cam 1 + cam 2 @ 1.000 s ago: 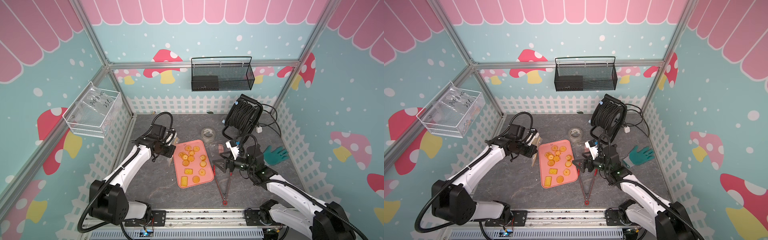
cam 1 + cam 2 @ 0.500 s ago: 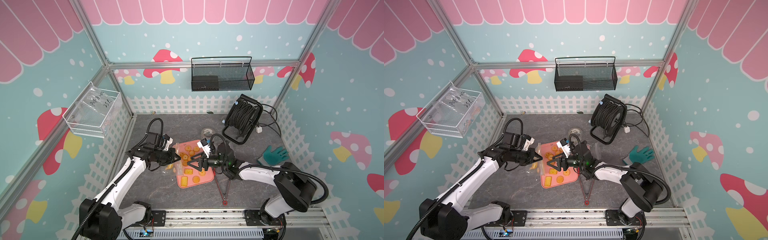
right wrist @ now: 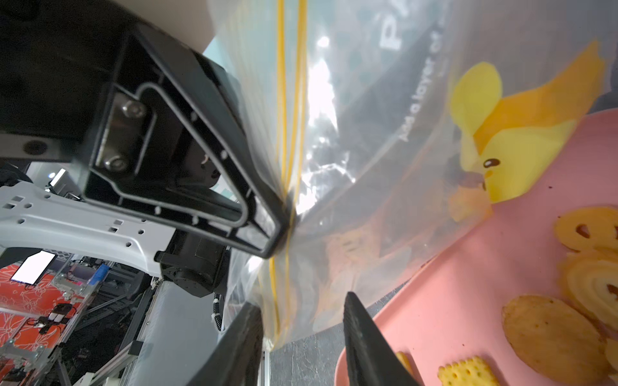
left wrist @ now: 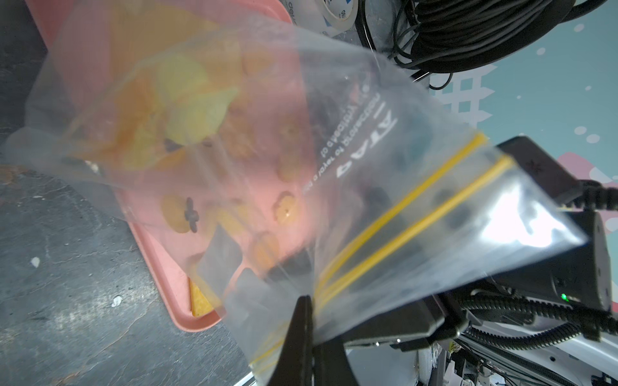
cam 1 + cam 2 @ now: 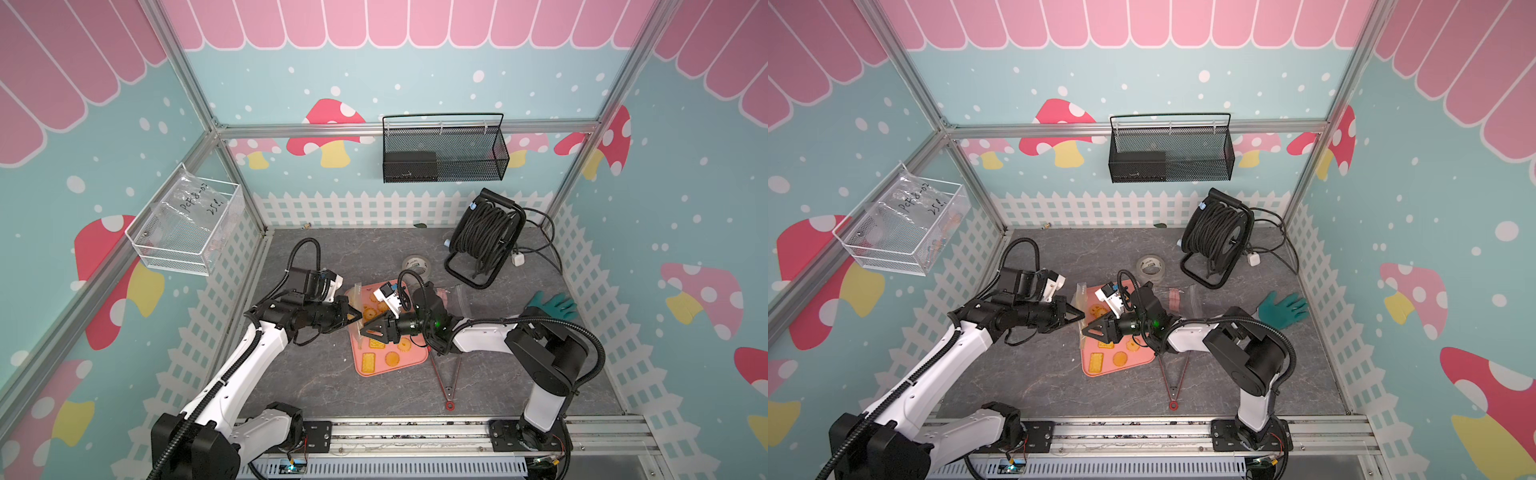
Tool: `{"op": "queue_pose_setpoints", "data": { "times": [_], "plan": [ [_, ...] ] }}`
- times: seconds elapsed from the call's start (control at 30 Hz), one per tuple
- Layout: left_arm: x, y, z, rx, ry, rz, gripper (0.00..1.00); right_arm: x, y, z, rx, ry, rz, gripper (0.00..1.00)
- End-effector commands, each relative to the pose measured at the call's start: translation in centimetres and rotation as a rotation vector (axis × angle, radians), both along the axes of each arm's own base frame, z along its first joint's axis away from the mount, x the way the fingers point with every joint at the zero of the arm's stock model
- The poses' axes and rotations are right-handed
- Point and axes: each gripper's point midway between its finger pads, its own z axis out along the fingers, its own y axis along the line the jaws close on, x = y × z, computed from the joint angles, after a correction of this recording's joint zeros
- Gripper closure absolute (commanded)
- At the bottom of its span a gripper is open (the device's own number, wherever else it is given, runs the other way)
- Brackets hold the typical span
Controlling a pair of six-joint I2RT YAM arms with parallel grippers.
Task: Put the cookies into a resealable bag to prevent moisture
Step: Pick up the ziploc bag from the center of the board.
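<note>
Pinching flimsy, slippery bag (image 4: 334, 133) over pink tray (image 5: 417, 358) with left gripper (image 5: 352, 314); straddling its stiffer zip edge, likely the best hold, with spread right gripper (image 3: 301, 300); minding brittle cookies (image 3: 551, 337).

Both top views are bright and evenly lit, with soft shadows and straight lines bowing near the edges. In the wrist views the clear bag (image 4: 284, 167) glares white, seemingly from overhead light, and nearby parts blur.
</note>
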Motion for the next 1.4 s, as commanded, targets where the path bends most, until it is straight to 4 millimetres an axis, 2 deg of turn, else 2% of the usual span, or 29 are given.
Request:
{"op": "queue_pose_setpoints", "data": {
  "times": [0.0, 0.1, 0.23, 0.3, 0.5, 0.7, 0.9, 1.13, 1.3, 1.37],
  "plan": [
    [-0.3, 0.0, 0.0, -0.020, 0.011, 0.010, 1.00, -0.5, 1.0, 1.6, 0.052, -0.027, 0.040, 0.63],
    [-0.2, 0.0, 0.0, -0.019, 0.009, 0.013, 1.00, -0.7, 1.2, 1.2, 0.047, -0.015, 0.048, 0.72],
    [-0.3, 0.0, 0.1, -0.024, 0.010, 0.018, 1.00, -0.7, 1.3, 0.8, 0.042, 0.000, 0.047, 0.93],
    [-0.3, 0.2, 0.1, -0.021, 0.007, 0.021, 1.00, -0.7, 1.3, 1.0, 0.044, -0.001, 0.045, 1.00],
    [-1.3, 1.7, -1.0, 0.061, 0.032, 0.018, 0.91, -0.6, 0.6, 2.2, 0.054, -0.017, 0.016, 1.00],
    [-1.7, 3.0, -1.1, 0.110, 0.027, 0.028, 0.78, -0.9, -0.1, 2.7, 0.057, -0.016, 0.002, 1.00],
    [-1.9, 2.0, 0.0, 0.019, 0.017, 0.025, 0.73, -0.9, 0.0, 2.5, 0.055, -0.008, -0.004, 1.00],
    [-2.9, 2.1, 1.6, -0.025, -0.026, 0.063, 0.67, -0.7, 0.1, 2.0, 0.044, 0.016, -0.010, 1.00],
    [-3.4, 1.6, 0.3, -0.034, 0.006, 0.042, 0.67, -0.7, 0.4, 2.7, 0.065, 0.017, 0.004, 1.00],
    [-3.2, 1.3, 0.5, -0.037, -0.003, 0.027, 0.67, -0.8, 0.4, 2.4, 0.063, 0.026, 0.010, 1.00]
  ]
}}
